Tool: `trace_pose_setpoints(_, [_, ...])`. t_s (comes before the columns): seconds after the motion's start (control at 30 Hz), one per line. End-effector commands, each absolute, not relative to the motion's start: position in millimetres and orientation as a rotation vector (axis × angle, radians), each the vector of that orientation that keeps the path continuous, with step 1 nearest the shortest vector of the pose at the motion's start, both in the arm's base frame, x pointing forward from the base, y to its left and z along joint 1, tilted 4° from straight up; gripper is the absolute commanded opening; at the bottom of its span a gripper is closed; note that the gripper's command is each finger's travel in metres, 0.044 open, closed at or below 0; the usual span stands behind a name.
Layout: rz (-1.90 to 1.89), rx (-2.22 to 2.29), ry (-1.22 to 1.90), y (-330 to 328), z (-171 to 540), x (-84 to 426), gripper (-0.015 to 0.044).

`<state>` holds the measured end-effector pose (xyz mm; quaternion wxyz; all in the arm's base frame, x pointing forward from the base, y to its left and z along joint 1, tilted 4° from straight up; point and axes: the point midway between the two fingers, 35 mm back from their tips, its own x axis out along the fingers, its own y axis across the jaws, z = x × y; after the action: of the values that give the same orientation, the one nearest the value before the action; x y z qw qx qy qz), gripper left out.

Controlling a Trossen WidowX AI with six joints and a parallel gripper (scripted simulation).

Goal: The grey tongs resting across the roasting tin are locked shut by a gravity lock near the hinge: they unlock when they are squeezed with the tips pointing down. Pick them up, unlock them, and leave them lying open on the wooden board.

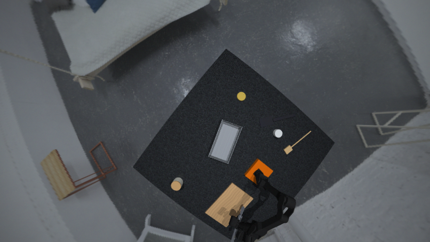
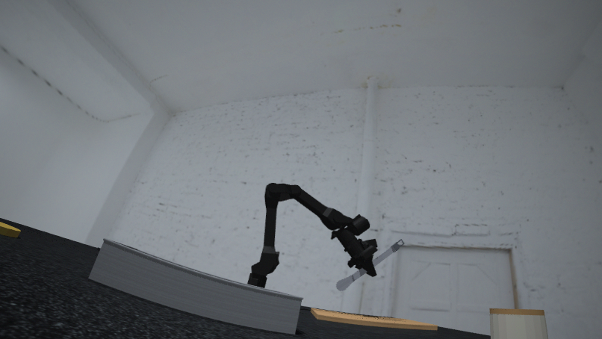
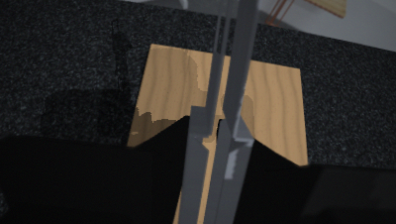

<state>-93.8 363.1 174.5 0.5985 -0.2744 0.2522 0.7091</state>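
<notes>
We see our gripper [image 2: 363,261] clamped on the grey tongs [image 2: 370,264], holding them in the air above the wooden board [image 1: 229,204], which lies at the bench's near edge beside the arm's orange base [image 1: 259,170]. The tongs tilt, tips lower than the hinge, arms close together. The roasting tin [image 1: 225,141] sits mid-bench.

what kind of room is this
Probably a bare bedroom or studio used as a workspace: a white bed stands on the glossy grey floor, whitewashed brick walls enclose it, and a panelled door shows behind the arm.
</notes>
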Motion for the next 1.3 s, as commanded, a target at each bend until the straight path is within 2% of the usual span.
trace_pose_setpoints(0.0, [1.654,-0.573,0.538,360.0,180.1,-92.5,-0.015])
trace_pose_setpoints(0.83, [1.698,-0.225,0.303,326.5,186.8,-83.6,-0.015])
trace_pose_setpoints(1.27, [1.698,-0.216,0.298,325.3,186.9,-83.2,-0.015])
